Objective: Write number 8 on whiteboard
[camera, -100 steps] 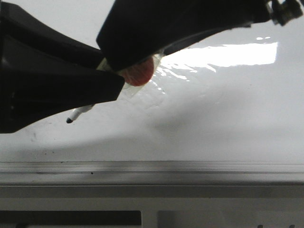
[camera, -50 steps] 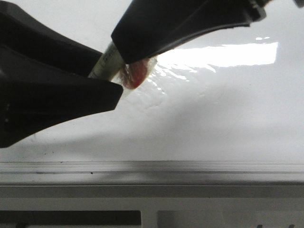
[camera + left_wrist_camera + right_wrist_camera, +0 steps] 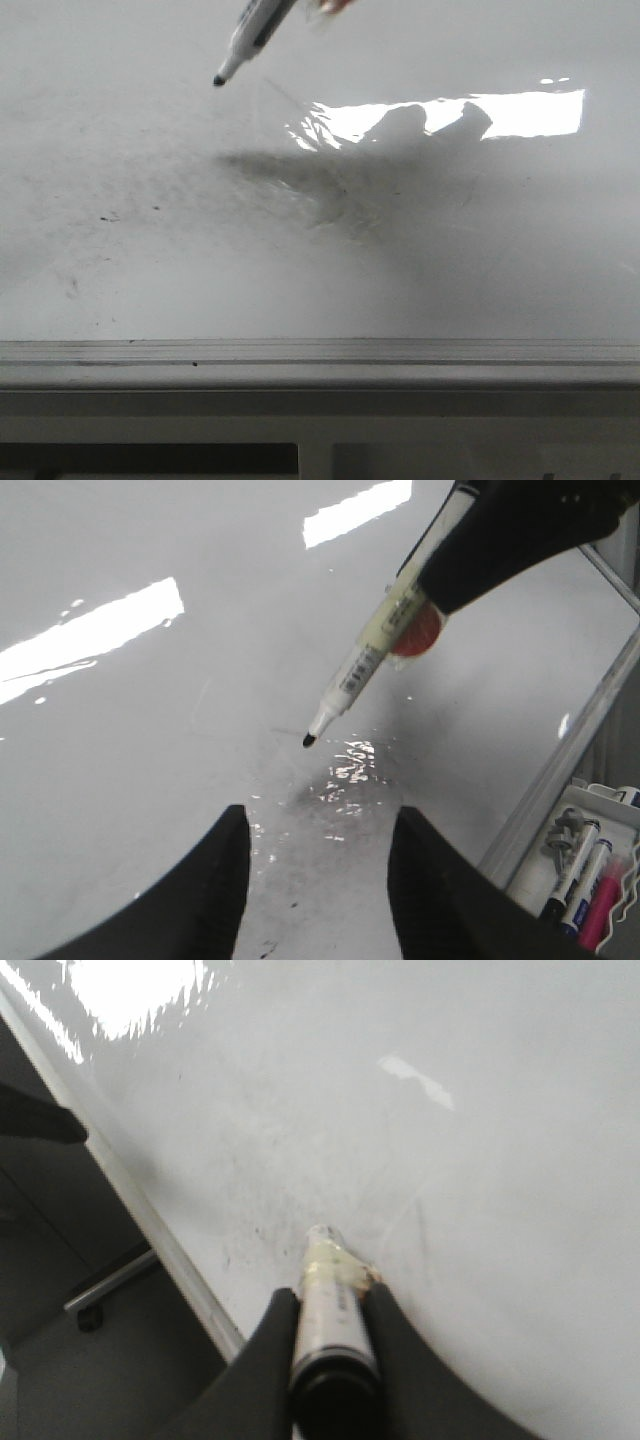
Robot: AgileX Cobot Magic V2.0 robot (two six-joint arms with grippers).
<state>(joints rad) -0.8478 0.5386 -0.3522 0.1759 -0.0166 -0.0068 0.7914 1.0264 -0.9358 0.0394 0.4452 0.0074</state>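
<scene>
Overhead, the right gripper clamped a pale-barrelled, black-tipped marker, tip poised just above the large glossy white whiteboard; left gripper empty, jaws spread. No number 8 visible, only grey smudges. Writing not begun; next, probably lower tip to touch.

- Front view: set low and close at the near rim of the whiteboard, facing forward across its glossy surface; marker enters from the top edge.
- Left wrist view: looks down over the left gripper onto the board, near the surface; tray of spare pens off the board's edge.
- Right wrist view: sights along the marker barrel between the right gripper jaws, very close.
- Shared by all three: marker tip and the smudged board patch beneath.
</scene>
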